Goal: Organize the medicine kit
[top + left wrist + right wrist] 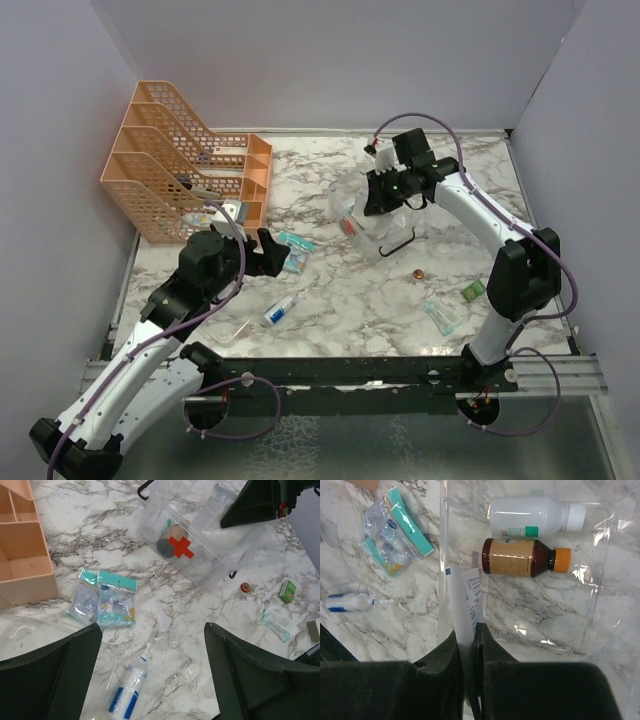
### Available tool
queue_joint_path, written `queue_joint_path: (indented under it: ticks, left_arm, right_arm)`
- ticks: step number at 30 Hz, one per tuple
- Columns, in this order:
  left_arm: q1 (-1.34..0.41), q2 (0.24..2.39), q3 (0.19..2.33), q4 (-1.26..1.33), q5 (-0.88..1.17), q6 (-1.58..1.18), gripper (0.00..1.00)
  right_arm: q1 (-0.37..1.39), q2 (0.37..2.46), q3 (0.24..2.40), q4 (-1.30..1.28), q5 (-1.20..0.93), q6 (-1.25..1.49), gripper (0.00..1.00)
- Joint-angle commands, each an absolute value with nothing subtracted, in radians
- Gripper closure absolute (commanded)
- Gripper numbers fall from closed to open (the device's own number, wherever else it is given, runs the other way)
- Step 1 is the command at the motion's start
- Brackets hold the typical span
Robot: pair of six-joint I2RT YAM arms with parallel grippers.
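Right tool [469, 650], clamped on a white packet [462, 605], hangs over the clear kit box [540, 610] toward the surface's far edge; the packet's long axis runs straight out across the box wall. Left tool [152, 627] gapes apart above teal packets [107, 597].

The right gripper [469, 641] pinches a flat white printed packet [462, 600] over a clear plastic box [545, 617] holding a white plastic bottle [530, 517] and an orange-capped amber bottle [517, 557].
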State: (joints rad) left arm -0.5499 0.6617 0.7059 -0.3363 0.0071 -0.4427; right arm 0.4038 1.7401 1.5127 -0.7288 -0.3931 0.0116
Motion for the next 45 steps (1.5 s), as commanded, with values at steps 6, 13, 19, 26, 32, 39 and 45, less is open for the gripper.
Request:
queue_joint_path:
  ticks: [6,13,19,26,32,39,45]
  left_arm:
    - [-0.546,0.574,0.647,-0.428,-0.01,-0.457,0.12]
    - [-0.546,0.556,0.634,-0.457,-0.034,-0.472,0.11]
    - [-0.546,0.578,0.63,-0.441,0.021,-0.445,0.03]
    - [-0.546,0.588,0.628,-0.444,0.026,-0.446,0.01]
    - [-0.546,0.581,0.624,-0.444,0.014,-0.45,0.01]
    - [-0.547,0.58,0.624,-0.446,0.011,-0.45,0.01]
    - [-0.547,0.58,0.624,-0.446,0.009,-0.451,0.01]
  right_arm:
    - [0.399,1.856,1.53,-0.823,-0.43,0.049,0.99]
    - [0.399,1.875,1.514,-0.816,-0.505,0.065,0.99]
    - [0.397,1.913,1.547,-0.849,-0.46,0.085,0.99]
    - [0.398,1.911,1.548,-0.829,-0.479,0.111,0.95]
    - [0.399,1.912,1.473,-0.771,-0.508,0.141,0.88]
    - [0.398,1.905,1.432,-0.699,-0.488,0.158,0.69]
    - [0.399,1.855,1.424,-0.693,-0.36,0.156,0.45]
